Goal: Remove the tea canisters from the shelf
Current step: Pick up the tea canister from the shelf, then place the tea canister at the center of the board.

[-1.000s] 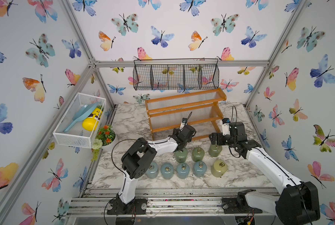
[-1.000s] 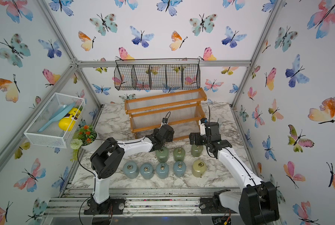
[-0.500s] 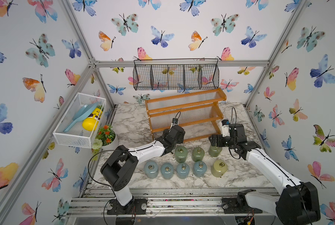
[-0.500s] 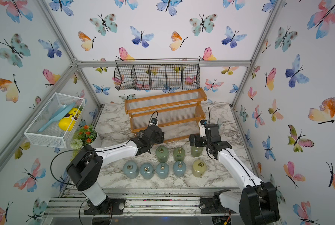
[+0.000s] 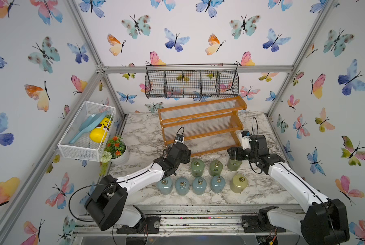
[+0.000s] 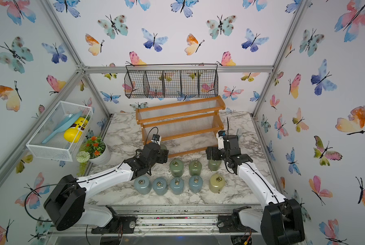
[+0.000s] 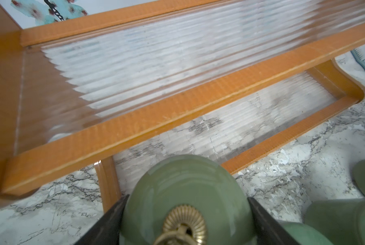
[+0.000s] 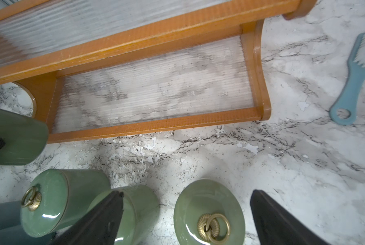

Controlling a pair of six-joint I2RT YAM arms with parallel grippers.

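Clamping a sage green canister (image 7: 185, 180) by its sides, the left gripper (image 7: 186, 198) sits just in front of the shelf (image 5: 200, 124), near the left foot of its lowest front rail. Whether that canister touches the marble table (image 5: 143, 131) cannot be told. The right gripper (image 8: 185, 192) hangs wide open above another green canister (image 8: 209, 214), its fingers not yet around it. One of its fingers overlaps a neighbouring green canister (image 8: 143, 201) in its wrist view, but is well above it. Four blue-grey canisters (image 5: 199, 185) and a pale yellow canister (image 5: 238, 183) form a tight row near the table's front edge. Open marble lies to the left toward a flower pot (image 5: 124, 157), and to the right of the shelf's end beside a blue brush (image 8: 355, 78).
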